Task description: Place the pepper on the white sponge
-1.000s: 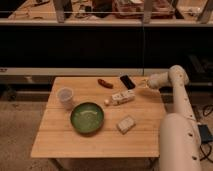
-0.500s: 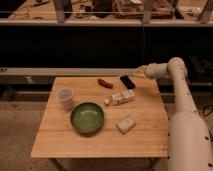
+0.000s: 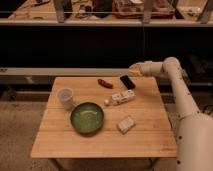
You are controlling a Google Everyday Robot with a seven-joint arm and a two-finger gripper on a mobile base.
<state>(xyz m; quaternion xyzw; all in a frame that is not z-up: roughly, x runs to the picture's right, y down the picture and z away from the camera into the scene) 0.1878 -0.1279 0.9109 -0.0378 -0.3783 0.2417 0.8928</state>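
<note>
The pepper (image 3: 105,83) is a small dark red-brown curved item lying near the far edge of the wooden table (image 3: 150,135). The white sponge (image 3: 125,124) is a beige block at the front right, right of the green bowl (image 3: 87,118). My gripper (image 3: 133,70) is above the table's far right edge, right of the pepper and just behind the black slab (image 3: 127,82). It holds nothing that I can see.
A longer white boxy item with a round tip (image 3: 121,97) lies mid-table between pepper and sponge. A clear cup (image 3: 65,97) stands at the left. A dark shelf and rail (image 3: 75,22) run behind the table.
My arm has swung up and leftward along the far edge, so the gripper has moved from over the table's right side toward the black slab and pepper. The objects have not moved.
</note>
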